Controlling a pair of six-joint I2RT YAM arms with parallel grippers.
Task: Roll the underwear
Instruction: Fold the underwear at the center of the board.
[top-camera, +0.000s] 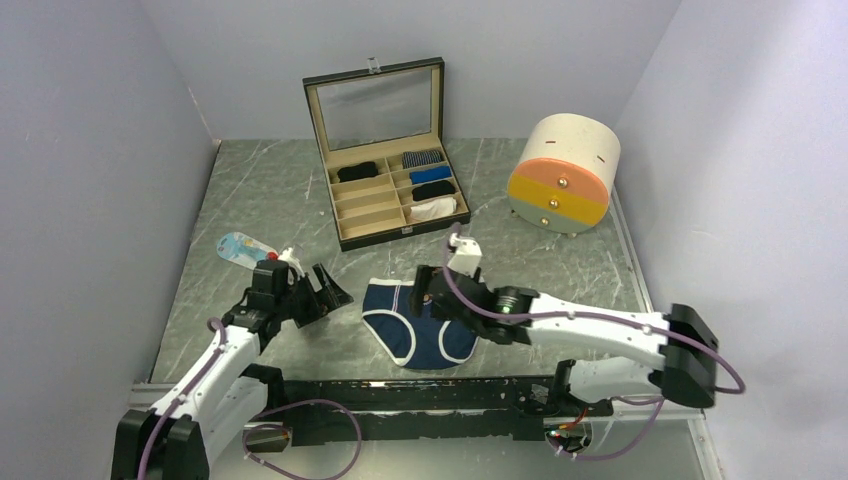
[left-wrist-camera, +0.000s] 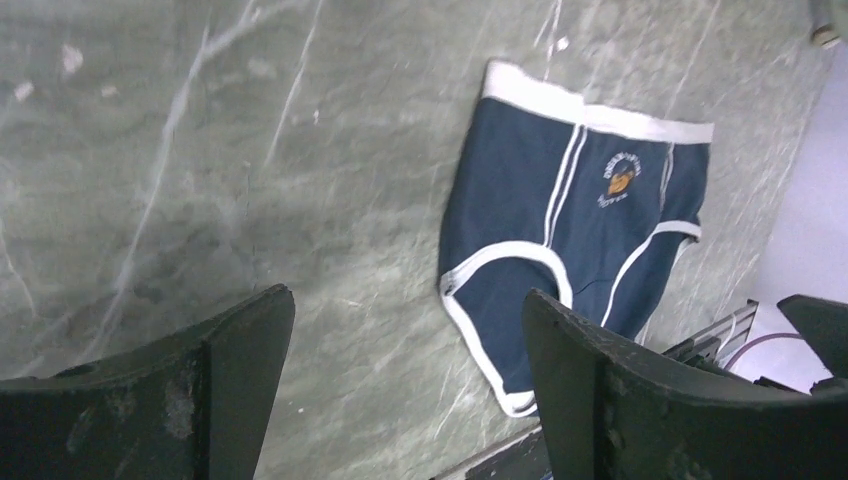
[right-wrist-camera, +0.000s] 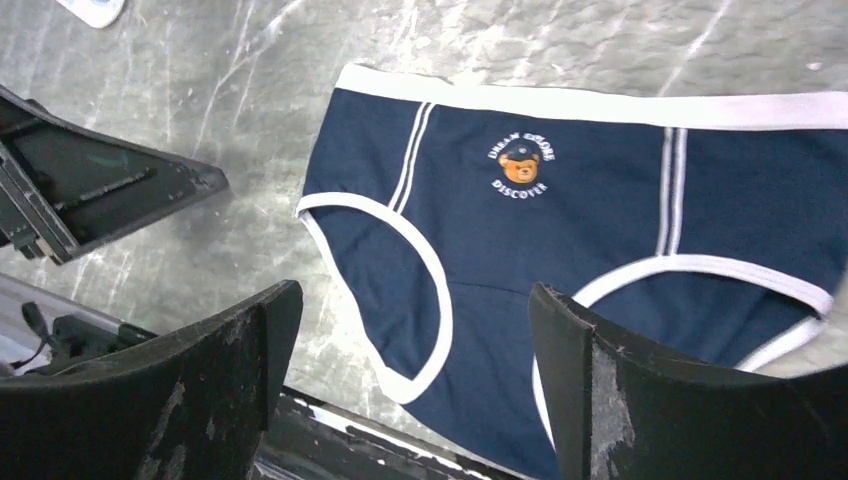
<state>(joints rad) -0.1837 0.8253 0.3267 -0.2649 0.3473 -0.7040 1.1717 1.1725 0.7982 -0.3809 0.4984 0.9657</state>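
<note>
left fingers and right fingers spread, empty; navy underwear lies flat on the counter, so a shallow pinch may bunch one layer.

You have one pair of navy briefs with white trim, directly below the right gripper and just right of the left gripper. That makes two grippers.

Beyond both stands one open organiser box holding five cloth rolls: one left-column black roll, one right-column black roll, one grey striped roll, one blue roll and one white roll.

Well beyond the right gripper sits one round drawer unit with three drawers, each with one knob. One small packet lies near the left gripper, on its outer side.
</note>
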